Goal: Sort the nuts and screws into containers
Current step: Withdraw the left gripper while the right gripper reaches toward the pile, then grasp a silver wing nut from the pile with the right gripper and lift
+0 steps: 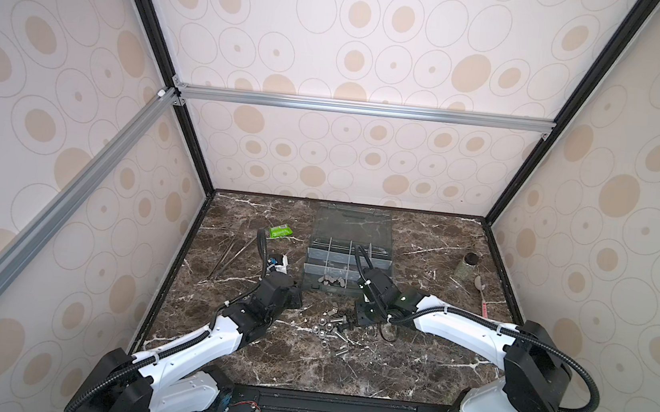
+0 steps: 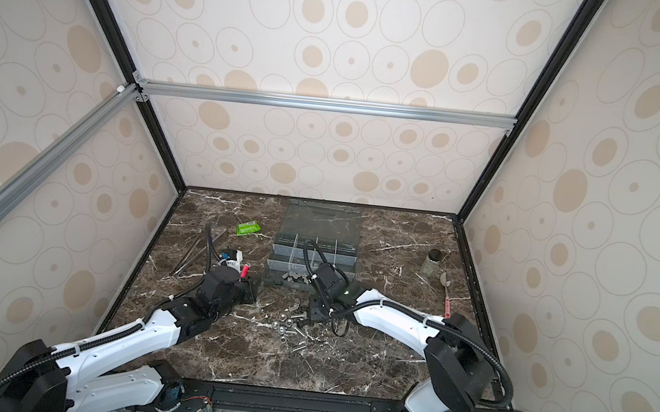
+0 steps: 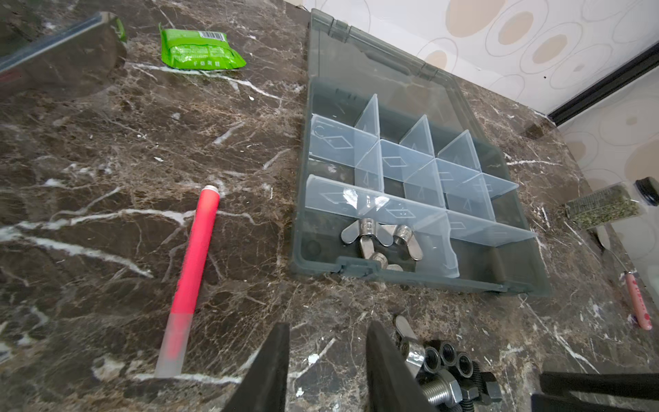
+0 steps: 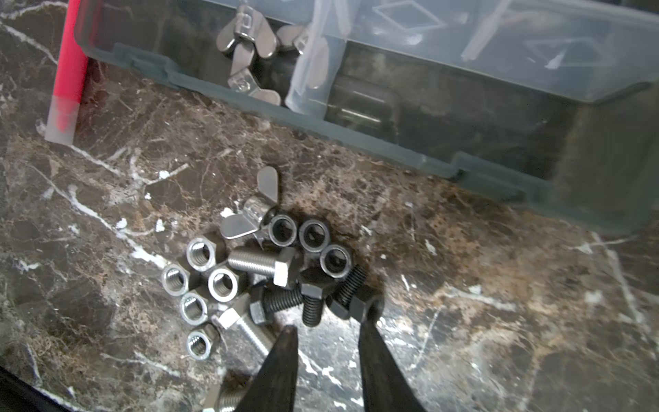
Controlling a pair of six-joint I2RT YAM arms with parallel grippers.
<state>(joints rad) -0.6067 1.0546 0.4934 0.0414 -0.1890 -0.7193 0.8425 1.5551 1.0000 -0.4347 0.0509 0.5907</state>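
A pile of loose screws (image 4: 264, 265) and nuts (image 4: 199, 255) lies on the marble in front of the grey organiser box (image 1: 352, 234), and shows in both top views (image 2: 290, 326). It mixes silver and black bolts, silver and black hex nuts and one wing nut (image 4: 256, 210). Three wing nuts (image 3: 381, 235) sit in a near compartment of the containers (image 3: 299, 178). My left gripper (image 3: 328, 328) is open and empty, just left of the pile (image 3: 445, 367). My right gripper (image 4: 328, 321) is open too, its tips just short of the black screws (image 4: 285, 298).
A red tube (image 3: 194, 264) lies left of the box, with a green packet (image 3: 198, 48) behind it. Metal tweezers (image 1: 231, 255) lie at the far left. A black-capped jar (image 1: 466, 265) and a pink-handled spoon (image 1: 482, 294) are on the right. The box lid (image 1: 353, 222) lies open behind.
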